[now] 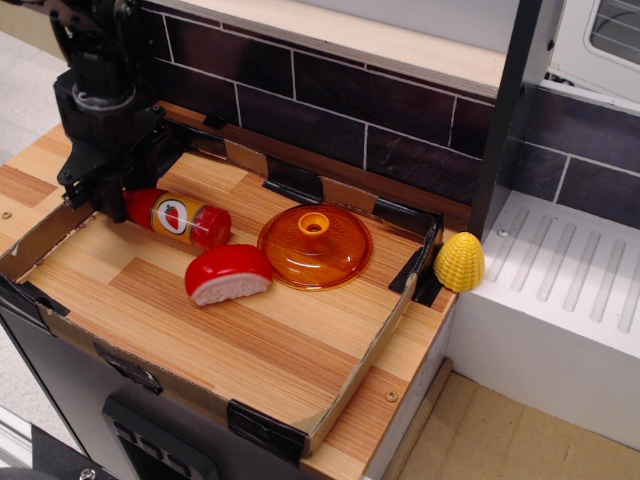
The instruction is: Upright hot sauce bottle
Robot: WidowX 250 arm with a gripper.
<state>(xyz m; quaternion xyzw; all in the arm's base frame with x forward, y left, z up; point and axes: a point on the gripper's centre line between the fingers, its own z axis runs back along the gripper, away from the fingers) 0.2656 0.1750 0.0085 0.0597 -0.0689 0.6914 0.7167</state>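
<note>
The hot sauce bottle lies on its side at the back left of the wooden tray, its base pointing right towards the orange lid. Its red body and its orange-yellow label with the tomato picture show. Its neck and cap are hidden behind my gripper. The black gripper has come down from above at the tray's left end, right over the bottle's neck. Its jaws have partly closed around the neck, and I can't tell yet if they grip it.
A red-and-white half-round toy food lies just in front of the bottle. An orange dome lid sits to its right. A yellow corn toy rests at the tray's right corner. A dark tiled wall runs behind, and low cardboard walls ring the tray.
</note>
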